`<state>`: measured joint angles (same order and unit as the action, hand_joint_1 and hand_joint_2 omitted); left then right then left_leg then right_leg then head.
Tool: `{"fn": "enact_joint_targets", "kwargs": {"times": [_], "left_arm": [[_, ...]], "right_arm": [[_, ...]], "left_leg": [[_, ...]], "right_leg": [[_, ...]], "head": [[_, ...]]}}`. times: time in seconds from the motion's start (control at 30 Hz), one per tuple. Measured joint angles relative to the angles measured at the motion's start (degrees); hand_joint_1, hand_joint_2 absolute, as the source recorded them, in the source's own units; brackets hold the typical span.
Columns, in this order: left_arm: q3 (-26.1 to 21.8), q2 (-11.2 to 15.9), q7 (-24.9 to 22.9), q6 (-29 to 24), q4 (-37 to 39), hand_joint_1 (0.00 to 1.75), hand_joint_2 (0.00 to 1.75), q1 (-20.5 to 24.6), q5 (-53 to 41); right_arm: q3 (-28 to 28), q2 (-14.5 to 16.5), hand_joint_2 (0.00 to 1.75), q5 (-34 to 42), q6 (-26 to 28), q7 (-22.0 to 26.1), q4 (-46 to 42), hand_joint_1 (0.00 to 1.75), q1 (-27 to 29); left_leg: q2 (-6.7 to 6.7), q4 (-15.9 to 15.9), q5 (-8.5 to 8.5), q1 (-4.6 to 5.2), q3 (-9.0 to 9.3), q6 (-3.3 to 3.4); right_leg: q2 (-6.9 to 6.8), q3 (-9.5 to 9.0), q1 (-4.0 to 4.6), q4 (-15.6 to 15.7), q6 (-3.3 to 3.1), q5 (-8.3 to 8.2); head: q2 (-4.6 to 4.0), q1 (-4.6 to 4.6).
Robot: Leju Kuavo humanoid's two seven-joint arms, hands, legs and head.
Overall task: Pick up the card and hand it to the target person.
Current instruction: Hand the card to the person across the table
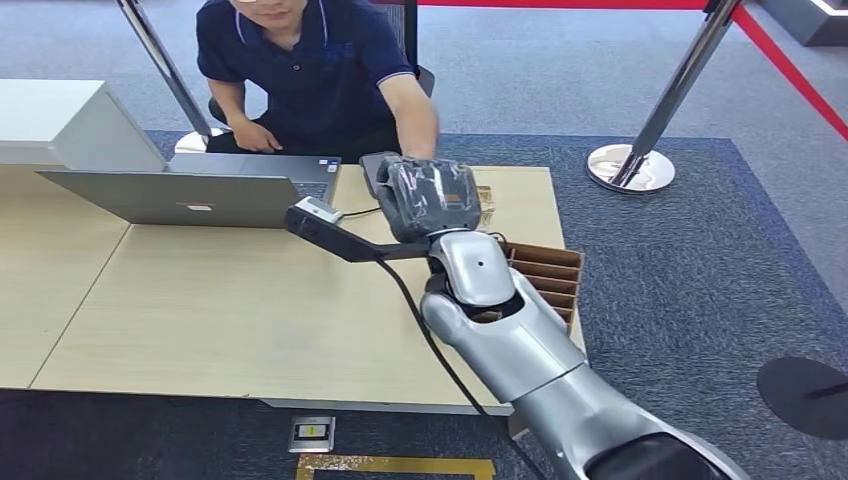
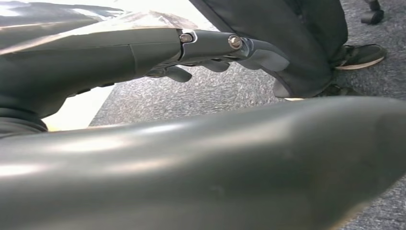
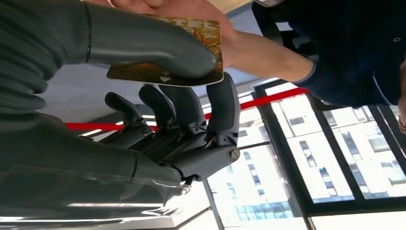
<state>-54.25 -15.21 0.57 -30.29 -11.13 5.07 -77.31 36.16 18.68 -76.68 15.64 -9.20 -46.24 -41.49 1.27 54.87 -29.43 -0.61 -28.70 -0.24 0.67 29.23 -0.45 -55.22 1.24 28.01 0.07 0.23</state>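
My right hand (image 1: 430,198) is raised over the far side of the desk (image 1: 200,310), toward the seated person (image 1: 300,60). In the right wrist view the golden-brown card (image 3: 213,43) is pinched between the thumb (image 3: 143,40) and a dark finger (image 3: 225,110). The person's hand (image 3: 191,9) touches the card's other end, and their forearm (image 1: 412,110) reaches to my hand. A sliver of the card (image 1: 486,197) shows beside my hand in the head view. My left hand (image 2: 210,52) hangs low over grey carpet with its fingers loosely extended, holding nothing.
A grey laptop (image 1: 180,195) stands open at the desk's far left. A wooden slotted card rack (image 1: 548,275) sits at the right edge, under my forearm. A black device with a cable (image 1: 325,228) is fixed to my right arm, above the desk. A stanchion base (image 1: 630,165) stands beyond on the right.
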Motion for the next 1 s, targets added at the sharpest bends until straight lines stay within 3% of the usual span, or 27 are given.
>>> {"fn": "enact_joint_targets", "kwargs": {"times": [0.4, 0.53, 0.57, 0.7, 1.0], "left_arm": [[0.0, 0.1, 0.0, 0.4, 0.0, 0.0, 0.0, 0.0, -1.0], [0.0, 0.1, 0.0, 0.4, 0.0, 0.0, 0.0, 0.0, -1.0], [0.0, 0.1, 0.0, 0.4, 0.0, 0.0, 0.0, 0.0, -1.0], [0.0, 0.2, 0.0, 0.4, 0.0, 0.0, 0.0, 0.0, -1.0], [0.0, 0.3, 0.0, 0.8, 0.0, 0.0, 0.0, 0.0, -1.1]], "right_arm": [[0.9, 1.5, 1.75, 0.6, 0.5, -2.6, 12.4, 1.31, -5.7], [1.0, 1.5, 1.75, 0.5, 0.4, -2.5, 14.3, 0.07, -5.9], [1.0, 1.5, 1.75, 0.5, 0.4, -2.5, 14.7, 0.0, -5.9], [1.6, 1.5, 0.0, 0.5, 0.5, -2.4, 16.1, 0.0, -5.8], [1.9, 1.4, 0.0, -0.3, 5.8, -3.1, 17.9, 0.0, -5.1]], "left_leg": [[0.0, 0.0, -0.01, 0.0, -0.01, 0.0], [0.0, 0.0, 0.0, 0.0, -0.01, 0.0], [0.0, 0.0, 0.0, 0.0, -0.01, 0.0], [0.0, 0.0, -0.01, -0.01, -0.01, 0.0], [0.0, 0.0, -0.01, -0.01, 0.0, 0.0]], "right_leg": [[0.0, 0.0, 0.0, 0.0, 0.0, 0.0], [0.0, 0.0, 0.0, 0.0, 0.0, 0.0], [0.0, 0.0, 0.0, 0.0, 0.0, 0.0], [0.0, 0.01, 0.0, 0.0, 0.0, 0.0], [0.0, 0.01, 0.01, 0.0, 0.0, 0.0]], "head": [[0.0, -0.01], [0.0, -0.01], [0.0, -0.01], [0.0, -0.01], [0.0, -0.01]]}}
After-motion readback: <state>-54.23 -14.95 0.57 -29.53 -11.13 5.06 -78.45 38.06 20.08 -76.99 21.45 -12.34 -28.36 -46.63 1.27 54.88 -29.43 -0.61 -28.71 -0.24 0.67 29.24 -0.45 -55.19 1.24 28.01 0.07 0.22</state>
